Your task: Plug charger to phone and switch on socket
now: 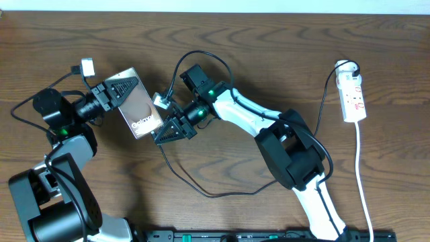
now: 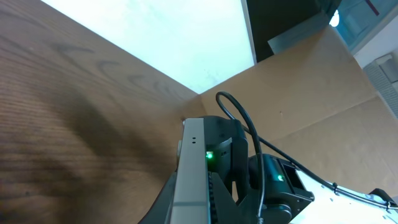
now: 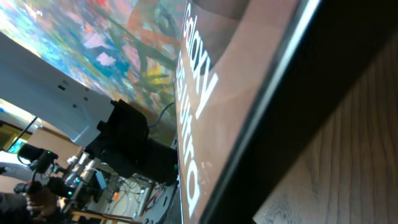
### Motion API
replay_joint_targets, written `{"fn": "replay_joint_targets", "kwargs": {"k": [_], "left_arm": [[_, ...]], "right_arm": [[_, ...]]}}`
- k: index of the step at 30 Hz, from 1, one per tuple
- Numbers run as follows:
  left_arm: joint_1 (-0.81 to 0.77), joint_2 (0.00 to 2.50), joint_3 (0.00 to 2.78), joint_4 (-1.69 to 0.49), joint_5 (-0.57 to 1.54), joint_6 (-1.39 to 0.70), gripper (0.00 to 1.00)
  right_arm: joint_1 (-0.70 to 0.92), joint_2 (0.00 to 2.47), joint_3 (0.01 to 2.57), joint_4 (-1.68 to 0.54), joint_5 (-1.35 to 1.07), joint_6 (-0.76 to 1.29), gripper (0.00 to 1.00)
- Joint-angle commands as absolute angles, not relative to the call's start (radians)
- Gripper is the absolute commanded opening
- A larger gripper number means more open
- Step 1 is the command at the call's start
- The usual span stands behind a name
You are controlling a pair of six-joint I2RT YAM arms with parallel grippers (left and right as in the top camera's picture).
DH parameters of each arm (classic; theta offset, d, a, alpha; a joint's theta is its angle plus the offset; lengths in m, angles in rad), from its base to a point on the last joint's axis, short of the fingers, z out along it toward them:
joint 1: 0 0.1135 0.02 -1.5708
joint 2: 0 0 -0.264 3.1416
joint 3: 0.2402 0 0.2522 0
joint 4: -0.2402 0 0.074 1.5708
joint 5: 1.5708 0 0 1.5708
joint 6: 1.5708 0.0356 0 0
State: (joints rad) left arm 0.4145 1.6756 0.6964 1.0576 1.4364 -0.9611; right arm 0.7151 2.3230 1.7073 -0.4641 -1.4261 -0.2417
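Phone held between the two claws, socket far off to the right.

The left gripper (image 1: 115, 91) is pinched on the upper end of the phone (image 1: 138, 107), holding it tilted off the table (image 1: 269, 40). The left wrist view shows it only edge-on. The right gripper (image 1: 169, 129) sits just beside the phone's lower right edge. Its fingers are dark and bunched from overhead, and they are shut on the charger cable. The right wrist view shows the phone's face and part of its white "Galaxy" lettering, with no fingers clear. The charger (image 1: 213, 195) loops across the table below the right arm, and its plug tip is hard to make out. The socket (image 1: 353, 94) lies well apart near the right edge, with its white cord (image 1: 363, 181) trailing down.
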Motion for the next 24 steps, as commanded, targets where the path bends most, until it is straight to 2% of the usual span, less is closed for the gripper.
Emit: {"fn": "replay_joint_targets", "kwargs": {"k": [1,24], "left_arm": [[0.370,1.666,0.685,1.061,1.499,-0.905,0.08],[0.370,1.666,0.685,1.061,1.500,-0.897,0.07]], "right_arm": [[0.725,2.281,1.739,-0.433,-1.507,-0.220,0.01],[0.707,2.281,1.739,-0.446,-1.506,-0.214,0.01]]}}
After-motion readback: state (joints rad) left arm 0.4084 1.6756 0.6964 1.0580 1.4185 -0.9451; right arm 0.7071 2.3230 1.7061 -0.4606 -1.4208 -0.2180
